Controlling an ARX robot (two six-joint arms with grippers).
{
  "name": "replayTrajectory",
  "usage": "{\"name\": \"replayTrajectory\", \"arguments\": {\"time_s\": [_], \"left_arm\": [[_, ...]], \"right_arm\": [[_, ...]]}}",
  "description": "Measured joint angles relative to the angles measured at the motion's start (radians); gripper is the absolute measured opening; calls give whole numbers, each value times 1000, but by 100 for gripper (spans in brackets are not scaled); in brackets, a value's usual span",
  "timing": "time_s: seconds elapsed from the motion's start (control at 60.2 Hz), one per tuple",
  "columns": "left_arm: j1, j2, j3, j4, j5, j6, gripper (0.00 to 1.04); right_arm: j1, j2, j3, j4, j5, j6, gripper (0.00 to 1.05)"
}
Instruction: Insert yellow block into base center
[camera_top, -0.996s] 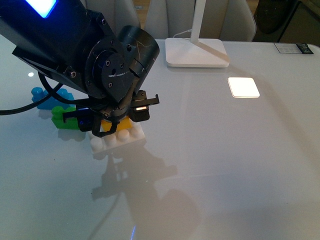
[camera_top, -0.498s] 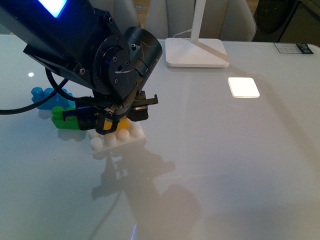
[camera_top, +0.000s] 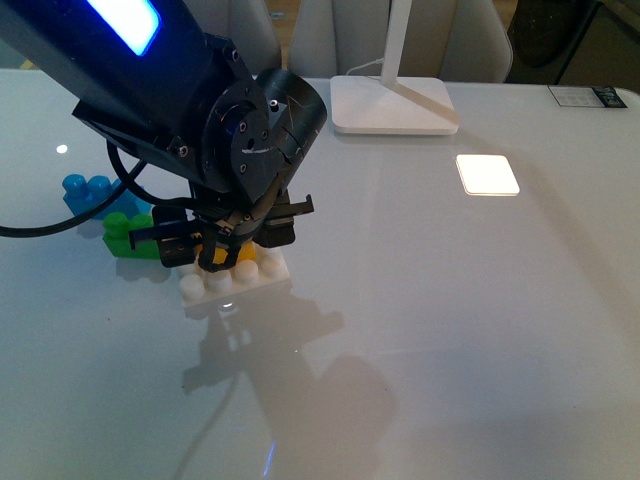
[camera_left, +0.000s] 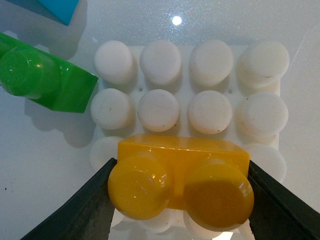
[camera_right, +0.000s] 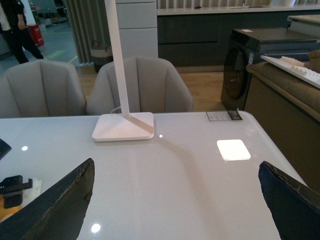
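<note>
The yellow block (camera_left: 180, 180) is clamped by its two short ends in the left end effector (camera_left: 180, 200), held over the base (camera_left: 260, 60) but off its centre, above the stud rows on the base's side away from the blue brick (camera_top: 85, 193); seating cannot be told. The placing step is judged in hand: a shift toward the base's middle studs, then a straight press down, is called for. A green brick (camera_left: 45, 80) lies just beside the base, and the right end effector (camera_right: 175, 200) is seen spread open, well apart from the base.
</note>
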Motion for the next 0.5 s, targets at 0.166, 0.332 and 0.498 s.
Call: {"name": "replayTrajectory", "arguments": {"time_s": [0.166,0.332,0.498], "left_arm": [[0,3,1,-2,-6,-3,63],[0,5,1,-2,-7,-12,63],[-1,11,0,6,-3,-21,63]], "right_arm": [[0,0,0,0,0,0,96],[0,0,0,0,0,0,96],[0,0,0,0,0,0,96]]}}
